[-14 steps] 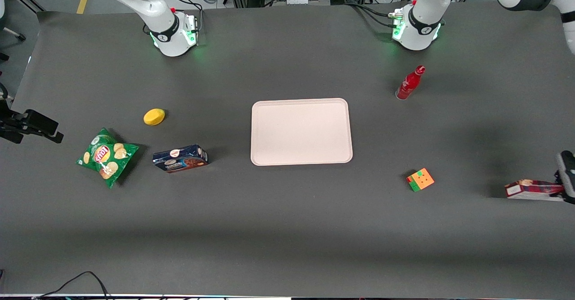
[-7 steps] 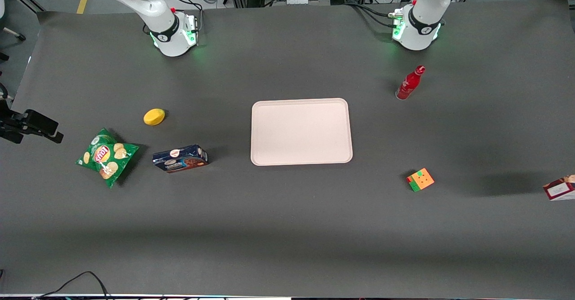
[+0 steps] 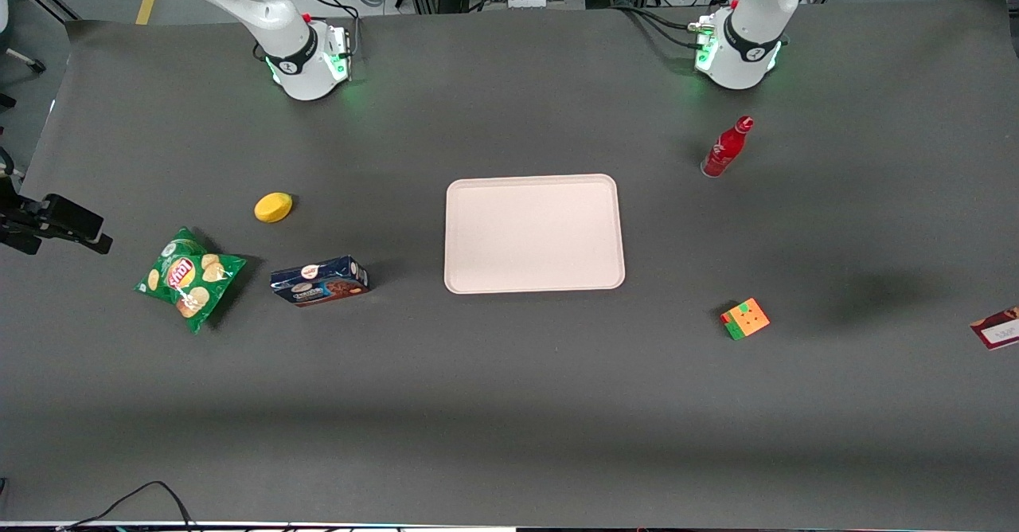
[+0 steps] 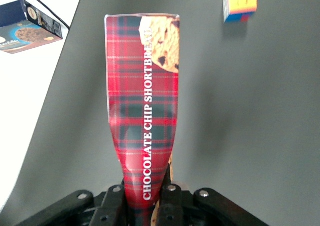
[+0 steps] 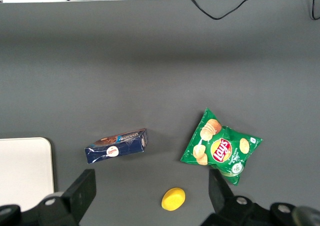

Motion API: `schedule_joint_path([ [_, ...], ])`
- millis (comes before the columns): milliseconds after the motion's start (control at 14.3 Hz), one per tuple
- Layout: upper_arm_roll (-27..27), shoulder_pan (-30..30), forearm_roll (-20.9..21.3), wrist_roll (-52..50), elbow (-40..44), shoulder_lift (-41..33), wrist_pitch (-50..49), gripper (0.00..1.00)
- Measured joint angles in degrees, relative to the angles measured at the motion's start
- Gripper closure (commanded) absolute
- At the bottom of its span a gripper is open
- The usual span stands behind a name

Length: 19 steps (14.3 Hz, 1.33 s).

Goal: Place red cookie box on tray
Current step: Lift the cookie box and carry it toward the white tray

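Chips bag (image 3: 189, 277): green, lying flat toward the parked arm's end of the table.
Yellow object (image 3: 273, 207): small and rounded, farther from the front camera than the chips bag.
Blue cookie box (image 3: 319, 281): on its side, between the chips bag and the tray, apart from both.
Tray (image 3: 533, 233): mid-table, nothing on it, bare dark mat on all 4 sides of its rim.
Red bottle (image 3: 726, 148): upright, near the working arm's base.
Cube (image 3: 745, 318): multicoloured, nearer the front camera than the bottle, with open mat between it and the tray.
Red cookie box (image 4: 144, 110): lifted off the mat at the working arm's end of the table, only a red corner with a white patch (image 3: 999, 329) showing in the front view, well apart from the tray.
Gripper (image 4: 147, 206): clamped on 1 end of the red cookie box, which juts straight out from it.
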Motion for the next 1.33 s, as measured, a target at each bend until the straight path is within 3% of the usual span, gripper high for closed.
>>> schedule_joint_path([
  [419,-12.82,-1.48,6.33,-32.08,0.0,-2.69,-3.67,0.93],
  [698,-27.51,-2.4,16.52,-62.81,-0.03,-3.06,-6.75,0.9],
  [977,-39.7,-3.71,17.94,-95.23,-2.21,-2.88,-9.0,0.91],
  [1326,-48.07,-4.19,17.94,-122.21,-5.77,-1.59,-6.39,0.91],
])
